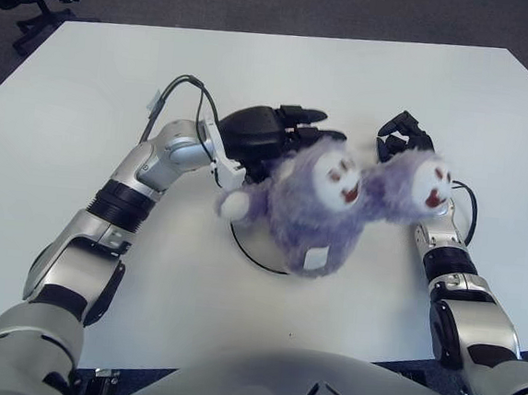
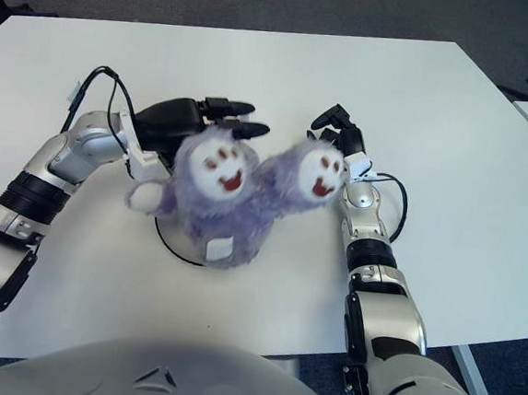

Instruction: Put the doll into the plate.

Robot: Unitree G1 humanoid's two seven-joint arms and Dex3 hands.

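Our left hand [image 1: 271,135] has its black fingers [image 1: 306,116] stretched forward behind the doll [image 1: 323,212]; they reach past the plush back and top, and whether they press the fur or only lie against it we cannot tell. The doll is a fuzzy lavender plush with two rounded feet, each with a pale sole and dark red stitched pads, a white-tipped paw sticking out on the side toward our left forearm, and a small white tag low on its body. Below the fingers, the doll's body covers much of the plate [image 1: 252,255], a flat white disc with a thin dark rim, of which only the near arc shows. Our right hand [image 1: 401,136] shows just behind the doll's foot on the right, its dark fingers curled. All sits on a smooth white table [image 1: 90,71].
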